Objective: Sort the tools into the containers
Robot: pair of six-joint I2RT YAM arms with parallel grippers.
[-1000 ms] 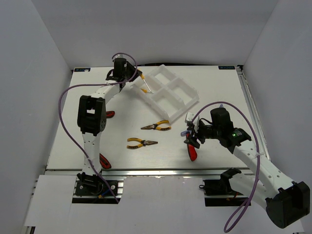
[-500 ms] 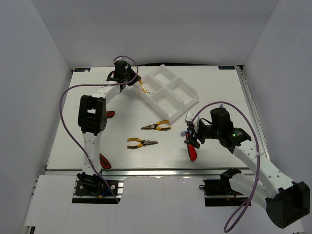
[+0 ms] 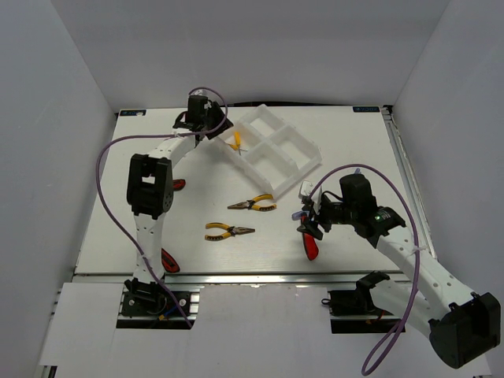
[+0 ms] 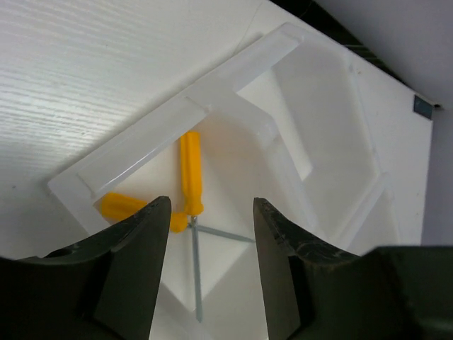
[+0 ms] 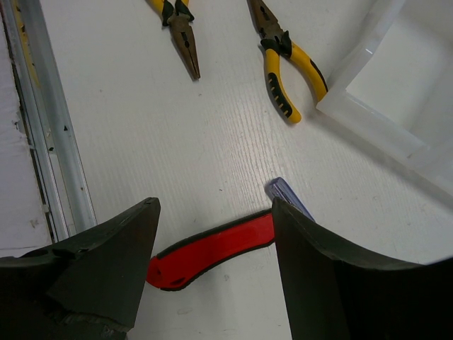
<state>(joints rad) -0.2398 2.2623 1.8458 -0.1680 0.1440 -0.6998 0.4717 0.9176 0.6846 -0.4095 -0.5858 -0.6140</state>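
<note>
My left gripper hangs open over the near-left compartment of the white tray. Two thin yellow-handled tools lie loose in that compartment with their metal shafts crossed, and the fingers touch neither. My right gripper stands open just above a red-and-black utility knife on the table. A blue screwdriver handle shows beside its right finger. Two yellow-handled pliers lie on the table mid-front.
Another red-and-black knife lies by the left arm's base. A red tool peeks out from behind the left arm's elbow. The tray corner sits close to the right gripper. A metal rail runs along the table's near edge.
The left gripper has opened and let go of a yellow-handled tool, which now lies in the tray compartment. The right arm has not moved.
</note>
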